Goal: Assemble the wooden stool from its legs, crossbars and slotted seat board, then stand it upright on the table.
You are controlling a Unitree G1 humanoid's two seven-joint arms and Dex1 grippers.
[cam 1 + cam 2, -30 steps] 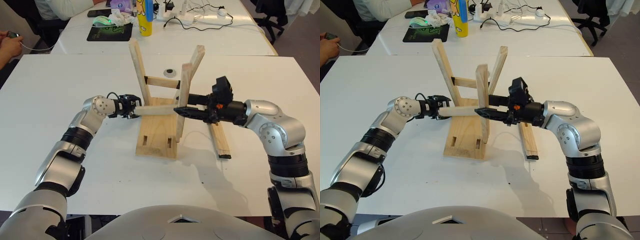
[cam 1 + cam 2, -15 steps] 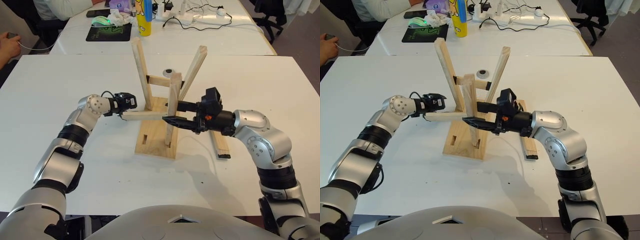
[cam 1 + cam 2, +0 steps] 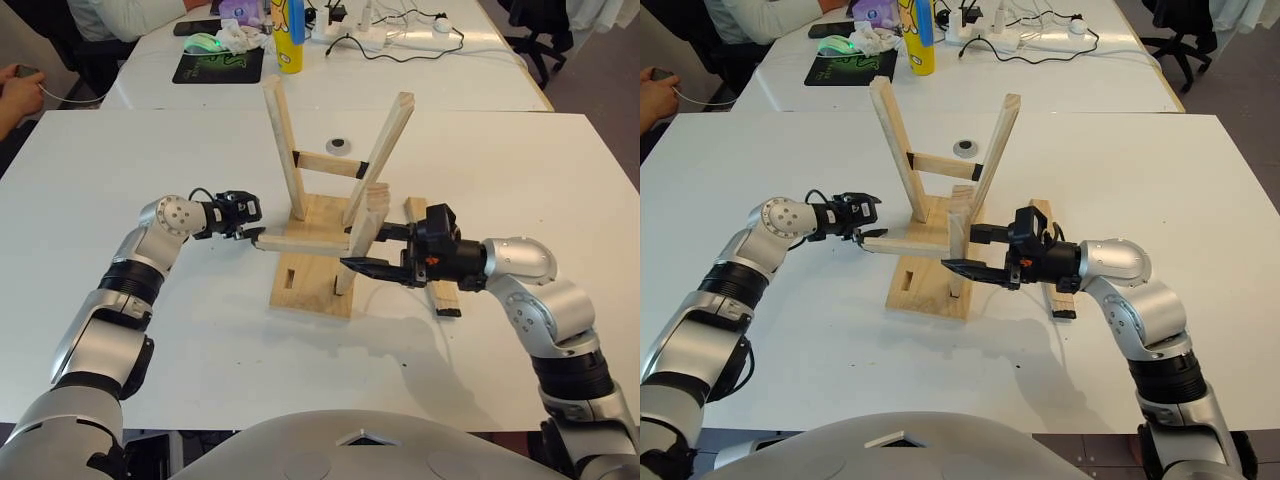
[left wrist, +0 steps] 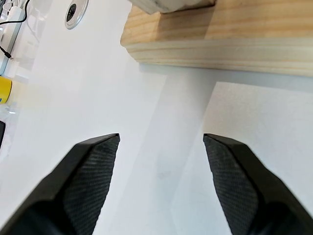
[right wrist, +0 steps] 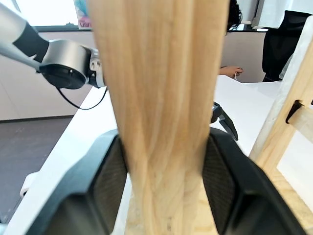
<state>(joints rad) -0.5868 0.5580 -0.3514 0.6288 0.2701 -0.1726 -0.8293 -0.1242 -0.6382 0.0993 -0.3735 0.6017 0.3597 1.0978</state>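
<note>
The slotted seat board (image 3: pixel 300 285) lies flat on the white table. Two legs (image 3: pixel 283 150) joined by a crossbar (image 3: pixel 325 165) stand up from its far end. My right gripper (image 3: pixel 362 247) is shut on a third leg (image 5: pixel 161 98), which leans over the board with its foot near a slot. A second crossbar (image 3: pixel 300 240) runs level from that leg toward my left gripper (image 3: pixel 250 230). The left wrist view shows that gripper (image 4: pixel 161 139) open, bare table between its fingers (image 4: pixel 93 181), and the board's edge (image 4: pixel 220 44) just ahead.
A loose wooden leg (image 3: pixel 440 290) lies on the table under my right forearm. A round grommet (image 3: pixel 340 146) sits behind the stool. On the rear table stand a yellow bottle (image 3: pixel 290 40), a mouse pad (image 3: pixel 215 62) and cables. The table's left side is bare.
My right gripper has brought the third leg down and nearer, leaning it over the board. The crossbar's free end and my left gripper have shifted left; the left fingers now stand open.
</note>
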